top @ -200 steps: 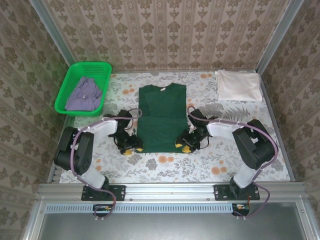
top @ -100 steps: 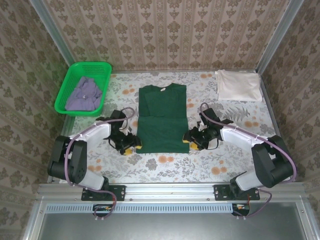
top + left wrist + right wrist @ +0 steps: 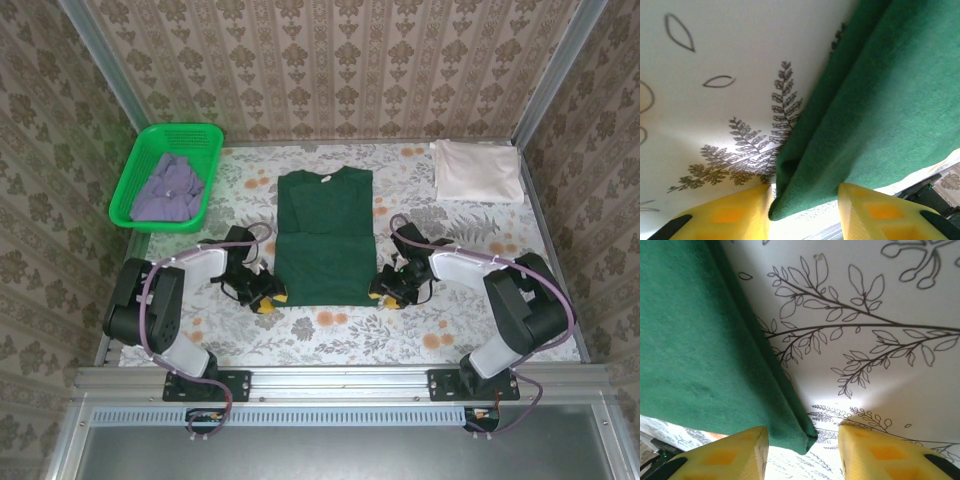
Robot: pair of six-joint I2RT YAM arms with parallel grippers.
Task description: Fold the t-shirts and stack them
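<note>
Where top view blurs gaps, wrist views show left gripper (image 3: 804, 194), right gripper (image 3: 802, 432) jaws open, straddling dark green shirt (image 3: 324, 235) corners. Left of it, basket (image 3: 180, 129) holds lavender shirt (image 3: 168, 188).

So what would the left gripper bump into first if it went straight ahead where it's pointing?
Most likely the dark green t-shirt: its corner lies right inside the open left gripper, on the patterned table cover. Depth is hard to judge.
</note>
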